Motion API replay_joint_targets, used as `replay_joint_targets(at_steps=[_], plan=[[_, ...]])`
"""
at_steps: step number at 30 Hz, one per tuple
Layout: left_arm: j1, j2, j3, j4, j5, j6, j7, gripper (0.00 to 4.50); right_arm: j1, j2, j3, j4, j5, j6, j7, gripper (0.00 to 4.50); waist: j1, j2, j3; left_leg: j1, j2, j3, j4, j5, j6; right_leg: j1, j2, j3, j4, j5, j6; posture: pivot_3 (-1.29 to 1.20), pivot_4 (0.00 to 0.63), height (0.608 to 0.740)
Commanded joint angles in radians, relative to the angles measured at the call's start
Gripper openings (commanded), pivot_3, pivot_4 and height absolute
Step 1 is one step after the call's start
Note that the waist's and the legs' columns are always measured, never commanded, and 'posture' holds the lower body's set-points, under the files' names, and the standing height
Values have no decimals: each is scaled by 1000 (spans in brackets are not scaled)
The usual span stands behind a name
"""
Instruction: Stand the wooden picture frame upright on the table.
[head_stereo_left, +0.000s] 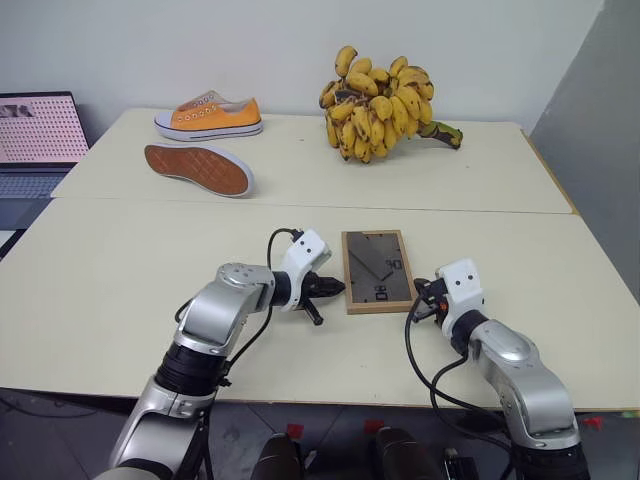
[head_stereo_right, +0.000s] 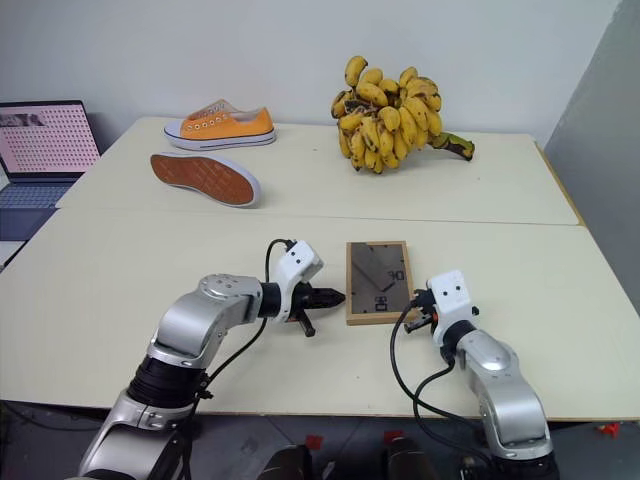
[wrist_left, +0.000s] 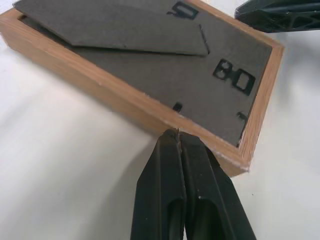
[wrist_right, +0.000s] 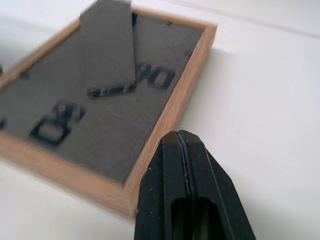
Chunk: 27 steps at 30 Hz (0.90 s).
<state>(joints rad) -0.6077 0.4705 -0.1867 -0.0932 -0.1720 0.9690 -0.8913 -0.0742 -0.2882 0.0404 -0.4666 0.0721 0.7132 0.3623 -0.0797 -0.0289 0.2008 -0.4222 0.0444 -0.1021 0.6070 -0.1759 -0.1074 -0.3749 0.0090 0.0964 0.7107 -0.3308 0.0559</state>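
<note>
The wooden picture frame (head_stereo_left: 377, 270) lies flat on the table (head_stereo_left: 120, 270), face down, its dark grey backing and easel stand (wrist_left: 125, 22) facing up. My left gripper (head_stereo_left: 336, 287) is shut and empty, its tips just off the frame's left edge. In the left wrist view the closed fingers (wrist_left: 182, 190) point at the wooden rim near a corner. My right gripper (head_stereo_left: 424, 294) is shut too, close beside the frame's right edge. Its closed fingers (wrist_right: 185, 185) sit next to the light-wood rim (wrist_right: 185, 90) in the right wrist view.
An orange sneaker (head_stereo_left: 210, 117) stands at the back left, and a second shoe (head_stereo_left: 198, 168) lies sole-up in front of it. A bunch of bananas (head_stereo_left: 382, 103) sits at the back centre. A laptop (head_stereo_left: 38, 140) stands off the table's left side.
</note>
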Motion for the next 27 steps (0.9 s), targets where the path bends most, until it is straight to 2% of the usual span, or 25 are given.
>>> replay_joint_targets(at_steps=[1,5,7,9,12,15,17,22,27], plan=[[-48,52,42,35,-53,59,-29,22,40,-49,-36,-70,31,20,32,0,-1,0,0,0,0,0,0,0,0,0,0,0,0,0,0,0,150,740],[-60,56,70,45,-109,114,-23,196,76,-101,-65,-76,47,16,49,0,1,0,0,0,0,0,0,0,0,0,0,0,0,0,0,0,150,740],[-95,40,111,62,-155,183,-8,565,71,-122,-81,-72,57,18,55,0,2,0,0,0,0,0,0,0,0,0,0,0,0,0,0,0,150,740],[-141,54,130,111,-164,175,-5,1040,56,-145,-98,-65,62,18,68,0,2,0,0,0,0,0,0,0,0,0,0,0,0,0,0,0,150,740],[-273,50,224,295,-216,292,12,1583,33,-188,-123,-38,75,9,89,0,2,0,0,0,0,0,0,0,0,0,0,0,0,0,0,0,150,740],[-393,-2,373,445,-285,554,45,1583,6,-226,-136,0,82,-3,110,0,1,0,0,0,0,0,0,0,0,0,1,0,-1,0,0,0,150,740],[-374,-22,381,405,-310,633,67,1583,-19,-246,-135,29,84,-15,123,0,-2,0,0,-1,0,0,0,0,0,0,0,-1,-2,-1,1,0,150,740],[-252,-44,301,393,-465,645,205,1583,-91,-248,-79,138,59,-65,136,0,-2,0,0,-1,0,0,-1,0,0,0,0,0,-3,1,-3,0,150,740],[-185,-75,319,422,-622,645,424,1583,-160,-184,12,214,35,-103,116,0,-1,0,0,1,1,0,0,0,0,1,0,0,1,2,-3,0,150,740]])
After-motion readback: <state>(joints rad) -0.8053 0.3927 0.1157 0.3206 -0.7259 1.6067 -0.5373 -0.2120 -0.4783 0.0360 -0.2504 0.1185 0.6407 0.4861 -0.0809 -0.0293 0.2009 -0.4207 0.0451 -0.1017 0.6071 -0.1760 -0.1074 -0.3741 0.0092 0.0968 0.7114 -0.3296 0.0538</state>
